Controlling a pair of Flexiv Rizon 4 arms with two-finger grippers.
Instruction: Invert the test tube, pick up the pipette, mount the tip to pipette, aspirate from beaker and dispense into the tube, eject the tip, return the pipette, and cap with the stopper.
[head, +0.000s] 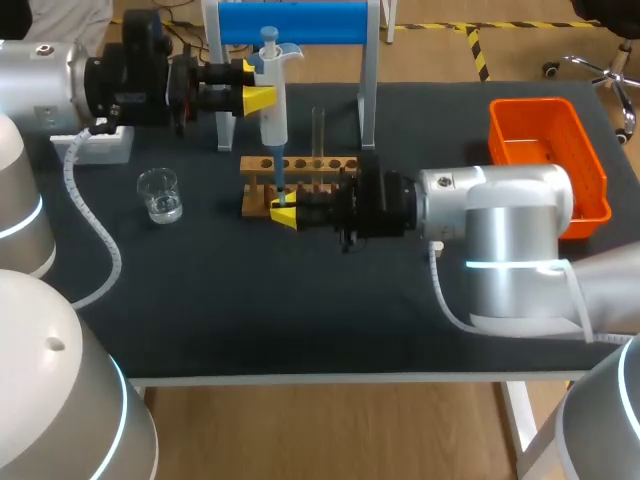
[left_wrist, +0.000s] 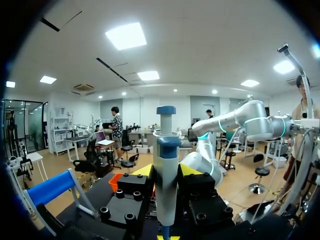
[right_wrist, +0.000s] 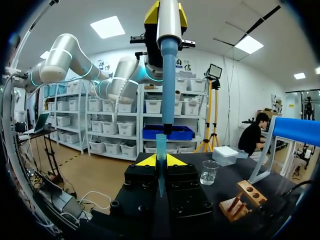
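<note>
My left gripper is shut on the white pipette with a blue plunger and holds it upright over the wooden rack. In the left wrist view the pipette stands between the gripper's yellow fingers. My right gripper is shut on a blue pipette tip, upright in front of the rack. The pipette's blue shaft ends just above the tip's open top, between the right gripper's fingers. A clear test tube stands in the rack. The glass beaker sits to the left.
An orange bin stands at the right edge of the table. A white box lies at the back left. A blue-topped white stand rises behind the rack. From the right wrist, the beaker and rack lie beside the gripper.
</note>
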